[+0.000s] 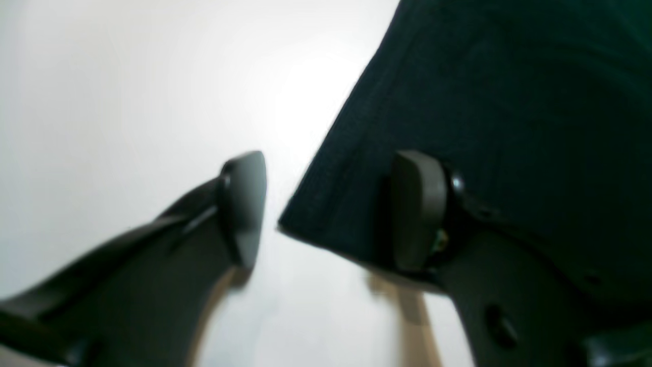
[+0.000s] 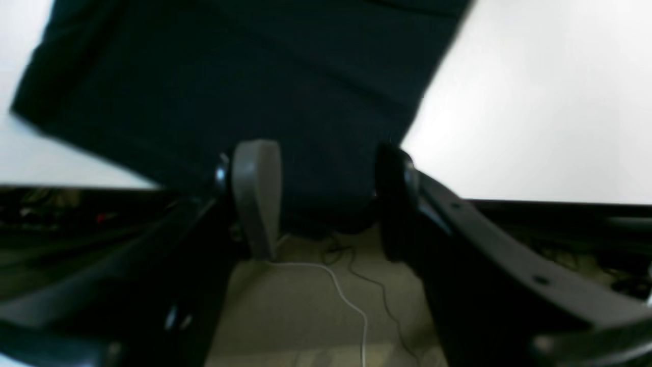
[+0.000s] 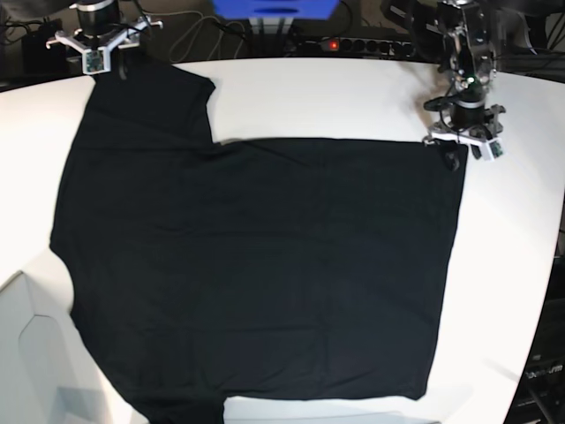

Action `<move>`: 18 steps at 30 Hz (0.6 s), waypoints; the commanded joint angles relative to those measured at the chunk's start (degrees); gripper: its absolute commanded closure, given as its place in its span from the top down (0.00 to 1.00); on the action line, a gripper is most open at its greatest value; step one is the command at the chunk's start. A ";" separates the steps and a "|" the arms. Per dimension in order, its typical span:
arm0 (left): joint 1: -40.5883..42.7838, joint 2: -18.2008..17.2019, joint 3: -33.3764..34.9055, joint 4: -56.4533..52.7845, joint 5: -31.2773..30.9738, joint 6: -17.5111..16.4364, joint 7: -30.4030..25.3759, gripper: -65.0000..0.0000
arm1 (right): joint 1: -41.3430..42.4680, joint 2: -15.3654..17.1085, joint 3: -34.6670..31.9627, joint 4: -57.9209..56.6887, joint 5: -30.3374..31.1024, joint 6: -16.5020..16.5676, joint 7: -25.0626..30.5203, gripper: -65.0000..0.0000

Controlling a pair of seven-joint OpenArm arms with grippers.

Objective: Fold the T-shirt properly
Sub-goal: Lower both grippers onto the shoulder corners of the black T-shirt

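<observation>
The black T-shirt point(image 3: 256, 274) lies spread flat over most of the white table point(image 3: 353, 97), with one sleeve toward the back left. My left gripper point(image 3: 456, 157) hovers at the shirt's back right corner. In the left wrist view its jaws point(image 1: 331, 211) stand open, one finger point(image 1: 244, 209) over bare table, the other point(image 1: 417, 211) over the cloth point(image 1: 484, 102). My right gripper point(image 3: 110, 64) is at the back left sleeve. It is open point(image 2: 326, 201), with the sleeve's edge point(image 2: 254, 76) lying between its fingers at the table's rim.
A blue box point(image 3: 274, 9) and a power strip with a red light point(image 3: 353, 44) sit behind the table. Cables point(image 2: 351, 306) trail on the floor beyond the back edge. The table's right edge point(image 3: 556, 265) runs well to the right of the left arm.
</observation>
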 commanded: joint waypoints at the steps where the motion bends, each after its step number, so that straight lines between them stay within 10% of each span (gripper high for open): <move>1: 0.54 0.03 -0.18 -0.14 -0.76 -2.99 3.11 0.49 | 0.02 0.16 0.57 0.76 -0.03 0.38 1.18 0.47; 8: 1.33 0.12 -0.36 -0.49 -0.76 -8.00 3.11 0.19 | 2.48 0.42 0.66 -0.47 -0.03 0.38 1.10 0.47; 18: 2.21 0.12 -0.44 0.04 -0.76 -8.26 2.84 0.17 | 6.53 0.24 3.03 -3.46 0.06 0.47 1.10 0.57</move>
